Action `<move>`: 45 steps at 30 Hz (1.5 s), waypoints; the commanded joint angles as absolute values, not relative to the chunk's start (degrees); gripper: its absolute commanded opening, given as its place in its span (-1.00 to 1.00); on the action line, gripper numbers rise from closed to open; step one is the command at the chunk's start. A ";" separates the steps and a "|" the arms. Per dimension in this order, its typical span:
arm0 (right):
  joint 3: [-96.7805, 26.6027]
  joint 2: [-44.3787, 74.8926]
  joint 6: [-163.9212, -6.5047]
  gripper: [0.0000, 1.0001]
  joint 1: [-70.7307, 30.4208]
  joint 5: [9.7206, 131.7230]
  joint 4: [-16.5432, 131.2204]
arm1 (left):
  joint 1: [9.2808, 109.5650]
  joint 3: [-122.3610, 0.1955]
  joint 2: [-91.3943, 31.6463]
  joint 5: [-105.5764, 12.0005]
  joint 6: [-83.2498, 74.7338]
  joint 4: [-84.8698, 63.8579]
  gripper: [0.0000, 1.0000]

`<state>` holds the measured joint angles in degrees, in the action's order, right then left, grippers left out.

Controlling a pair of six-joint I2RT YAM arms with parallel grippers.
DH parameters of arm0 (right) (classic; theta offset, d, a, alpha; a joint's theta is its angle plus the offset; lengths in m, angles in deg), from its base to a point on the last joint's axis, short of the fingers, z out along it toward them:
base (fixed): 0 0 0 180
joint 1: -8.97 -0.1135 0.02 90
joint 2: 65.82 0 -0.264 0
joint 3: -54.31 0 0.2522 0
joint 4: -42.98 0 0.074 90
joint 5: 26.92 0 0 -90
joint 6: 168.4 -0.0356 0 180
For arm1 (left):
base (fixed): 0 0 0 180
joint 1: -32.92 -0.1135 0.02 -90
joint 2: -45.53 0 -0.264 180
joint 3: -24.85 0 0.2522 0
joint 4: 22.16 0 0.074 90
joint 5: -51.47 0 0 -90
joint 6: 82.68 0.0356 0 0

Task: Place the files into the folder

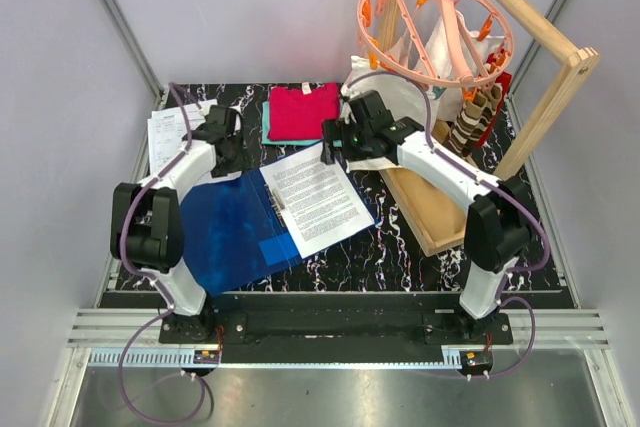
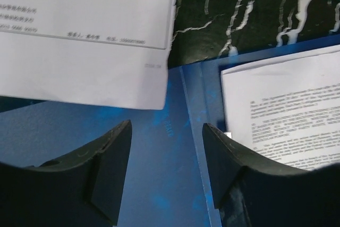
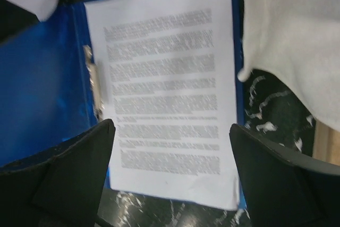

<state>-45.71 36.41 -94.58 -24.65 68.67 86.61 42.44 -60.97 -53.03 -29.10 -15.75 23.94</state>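
Folder (image 1: pixel 225 232): lies open and flat on the surface (image 1: pixel 400 247), its spine clip (image 1: pixel 277 199) running down the middle
Filed sheet (image 1: pixel 320 197): rests printed side up on the folder's right half, its inner edge just beside the spine clip, its far corners inside the folder's edge
Loose sheets (image 1: pixel 168 137): lie off the folder's far left corner; the left wrist view shows one corner of them overlapping the blue cover
Step in hand: judged to be fetching those loose sheets, since one page is in and the rest are not
How to do it well: take the corner that overhangs the folder, where a finger can get under the paper; pinch only the top of the stack's edge, drag it low across the left cover, and lay it square on the filed sheet against the clip without skewing that sheet
Risk: a flat press on the sheets may only slide them, and a high lift may let them droop and fold
Left claw (image 2: pixel 166 147): partly spread, nothing between its fingers, hanging over the folder's left cover just short of the overlapping corner
Right claw (image 3: pixel 172 158): spread wide, holding nothing, poised above the filed sheet with no contact visible
White cloth (image 3: pixel 287 35): beside the folder's right edge, clear of the page
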 commanded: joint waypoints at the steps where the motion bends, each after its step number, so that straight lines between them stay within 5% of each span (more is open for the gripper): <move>1: -56.82 45.05 -105.78 1.00 -27.32 70.61 80.40 | 35.75 -56.60 -43.27 -32.60 -20.70 21.75 0.22; 9: -79.39 66.52 -120.92 0.99 -34.44 74.77 70.11 | 24.84 -48.42 -23.58 -41.86 -25.55 22.97 0.34; 16: -92.51 81.02 -131.83 0.64 -37.69 76.00 70.80 | 24.66 -48.68 -16.96 -47.92 -26.43 24.03 0.36; 20: -95.77 84.55 -134.47 0.36 -38.66 74.69 72.12 | 24.66 -48.68 -15.29 -49.07 -26.69 24.20 0.36; 37: -105.44 94.13 -138.69 0.02 -40.51 71.25 73.53 | 26.68 -54.39 -14.76 -48.29 -27.22 26.67 0.35; 45: -114.04 99.50 -138.35 -0.73 -40.51 74.68 70.02 | 27.12 -55.80 -14.32 -47.32 -26.69 27.46 0.36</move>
